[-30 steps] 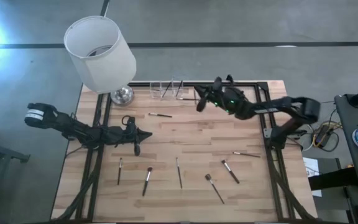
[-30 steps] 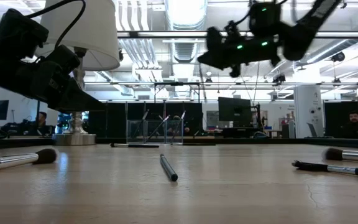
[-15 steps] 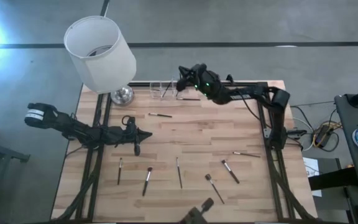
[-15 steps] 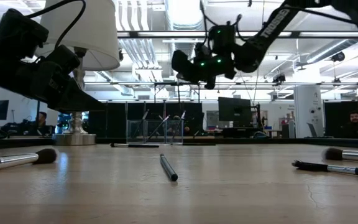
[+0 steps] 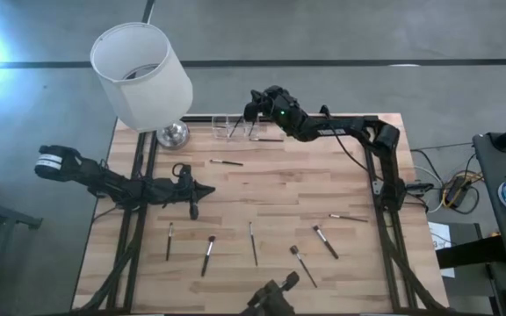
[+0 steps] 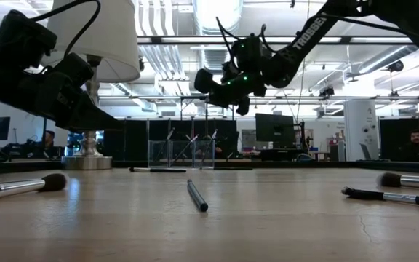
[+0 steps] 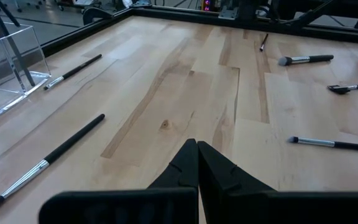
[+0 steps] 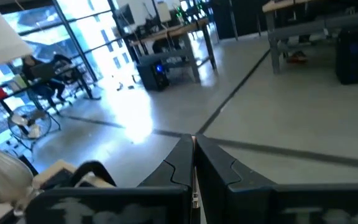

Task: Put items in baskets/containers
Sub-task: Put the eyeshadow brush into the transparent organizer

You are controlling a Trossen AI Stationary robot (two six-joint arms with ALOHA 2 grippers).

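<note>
The clear holder [image 5: 235, 126] stands at the far edge of the wooden tabletop [image 5: 262, 189], just beside the silver base of the lamp [image 5: 142, 75], and a few thin brushes lean inside its compartments. The right gripper [image 5: 255, 104] hangs in the air directly over the holder's end farthest from the lamp, well above it in the low view, its fingers [image 8: 192, 163] clenched together; a thin rod seems to hang from it there, though whether it grasps a brush cannot be told. One dark-handled brush [image 5: 269, 139] lies flat on the tabletop just beside the holder, under the right arm, and another brush [image 5: 227, 162] lies a little nearer the middle of the tabletop, close to the holder. The remaining brushes are well apart from the holder, scattered along the near half of the tabletop: a dark-handled one [image 5: 348, 217] toward the right rail, two with fuller bristle tips [image 5: 325, 240] and [image 5: 303, 264], a slim dark one [image 5: 252, 243], and two more [image 5: 208, 254] and [image 5: 169, 240] on the lamp's side. The left gripper [image 5: 193, 200] waits low over the tabletop on the lamp's side, well short of the holder, its fingers [image 7: 197, 173] pressed shut on nothing.
</note>
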